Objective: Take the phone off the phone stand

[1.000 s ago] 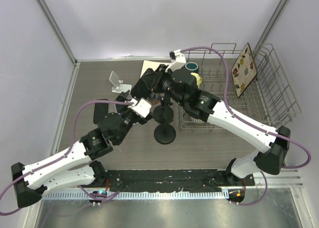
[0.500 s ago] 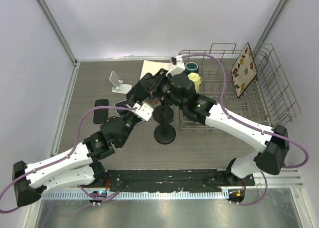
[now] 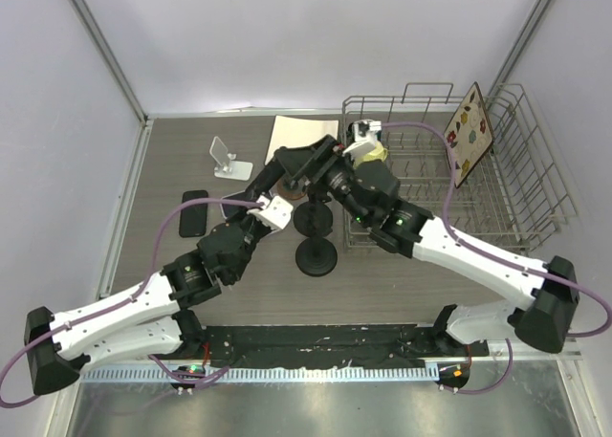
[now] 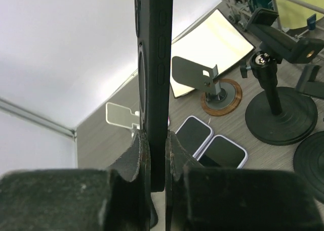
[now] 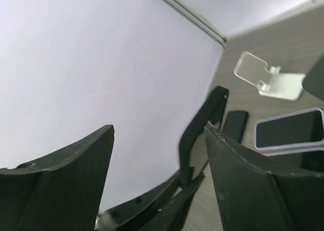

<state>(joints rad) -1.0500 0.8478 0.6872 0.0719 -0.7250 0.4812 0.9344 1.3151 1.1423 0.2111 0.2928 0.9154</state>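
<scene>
A black phone (image 4: 154, 74) stands edge-on in the left wrist view, clamped at its lower end between my left gripper's (image 4: 156, 146) jaws. It is in the air, clear of the black phone stand (image 4: 277, 107) with its clamp head to the right. In the top view my left gripper (image 3: 256, 190) sits left of that stand (image 3: 314, 217). My right gripper (image 3: 298, 160) hovers just behind, jaws wide apart. Between its fingers (image 5: 253, 180) the right wrist view shows the phone (image 5: 201, 125) untouched.
Two phones (image 4: 193, 134) (image 4: 223, 152) lie flat on the table, and another black one (image 3: 194, 212) lies farther left. A white stand (image 3: 226, 158), a brown-based stand (image 4: 221, 91), a second black base (image 3: 316, 256), a pad (image 3: 298, 129) and a wire rack (image 3: 516, 184) stand around.
My left gripper has closed on the phone. My right gripper has opened and its arm has shifted slightly to the right.
</scene>
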